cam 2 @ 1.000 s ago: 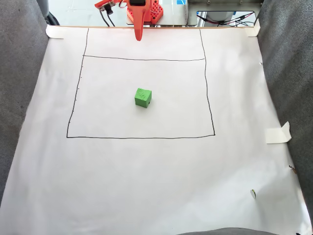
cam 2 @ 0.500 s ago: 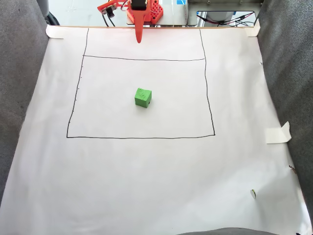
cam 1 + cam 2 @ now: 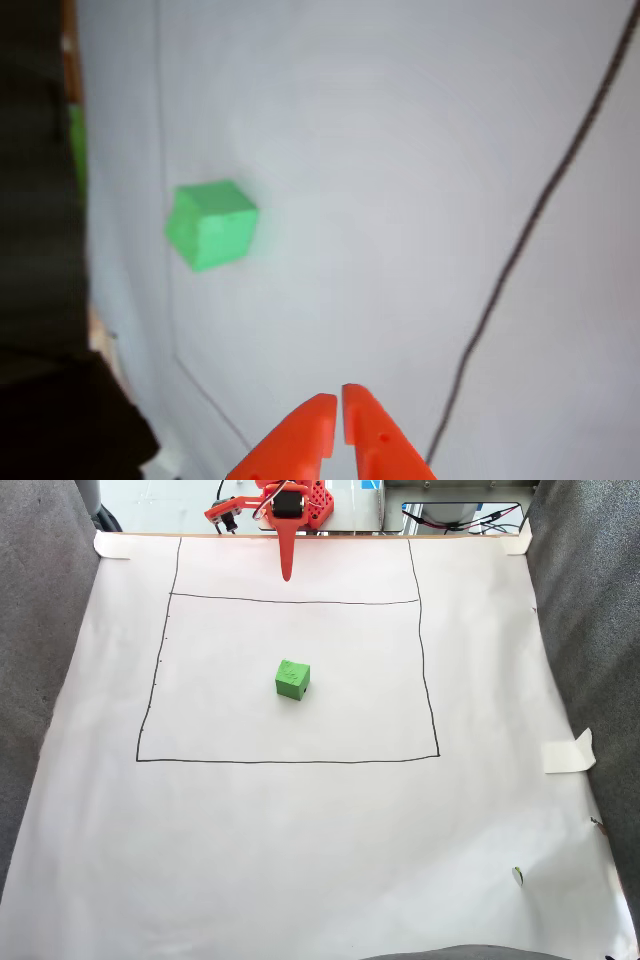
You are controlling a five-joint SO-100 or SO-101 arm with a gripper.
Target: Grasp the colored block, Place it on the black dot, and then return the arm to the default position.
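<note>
One colored block [image 3: 292, 679], a bright green cube, sits alone on the white paper sheet [image 3: 300, 840] that covers the desk, lying inside the hand-drawn black rectangle [image 3: 437, 680] a little above its middle and well apart from every drawn line. Its top face looks rough and bumpy in the fixed view, while its sides are smooth. At the far edge of the sheet the arm [image 3: 290, 500] shows as an orange body with a single long orange point reaching down toward the upper drawn line, and the jaws [image 3: 287, 577] end just short of that line, well apart from the block and almost straight above it in the fixed view. In the other view the jaws [image 3: 335, 398] enter from the bottom edge as two orange pointed fingers [image 3: 300, 440] pressed nearly together, only a thin slit between their tips, and they hold nothing. The same view shows the block [image 3: 210, 224] up and to the left of the tips, blurred, resting on the pale paper with a thin drawn line running just beside its left edge in that picture and a darker drawn line slanting down the right side. Strips of pale tape [image 3: 568, 752] hold the sheet at its corners and right edge, and grey fabric [image 3: 590, 610] flanks it on both sides.
</note>
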